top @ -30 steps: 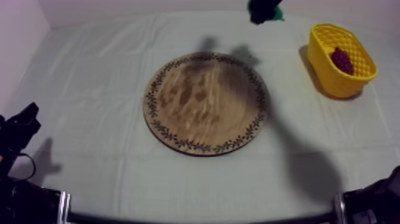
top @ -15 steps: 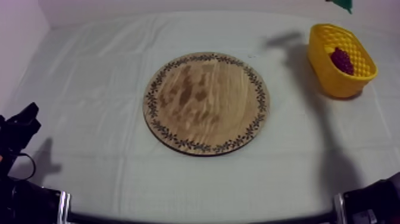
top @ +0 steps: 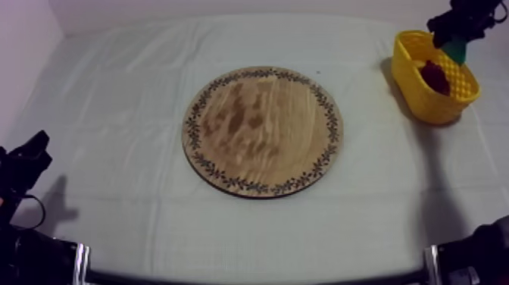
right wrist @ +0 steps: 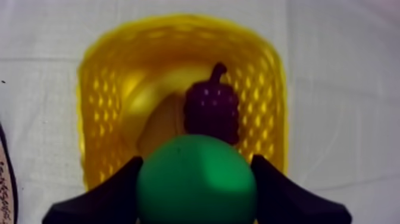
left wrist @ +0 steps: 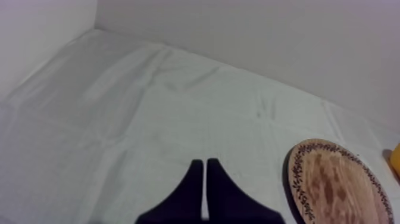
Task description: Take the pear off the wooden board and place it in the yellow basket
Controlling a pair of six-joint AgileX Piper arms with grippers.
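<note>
A green pear (right wrist: 196,179) is held between the black fingers of my right gripper (right wrist: 196,182), straight above the yellow basket (right wrist: 101,89). From the top view the right gripper (top: 457,26) hangs over the basket (top: 424,95) at the far right, the pear (top: 457,51) showing green beneath it. A bunch of dark purple grapes (right wrist: 211,110) lies inside the basket, also seen as grapes (top: 435,76). The round wooden board (top: 263,130) with a patterned rim lies bare in mid-table. My left gripper (left wrist: 204,173) is shut on nothing, its fingers together as a wedge over the cloth.
A pale yellow object (right wrist: 162,128), partly hidden by the grapes, lies in the basket. The board's edge (left wrist: 333,184) is near the left gripper. My left arm (top: 23,170) rests at the near left edge; a wall stands behind the table.
My right gripper has carried the pear from behind the board rightward and down over the yellow basket. Its shadow has left the board. The left arm has stayed put.
</note>
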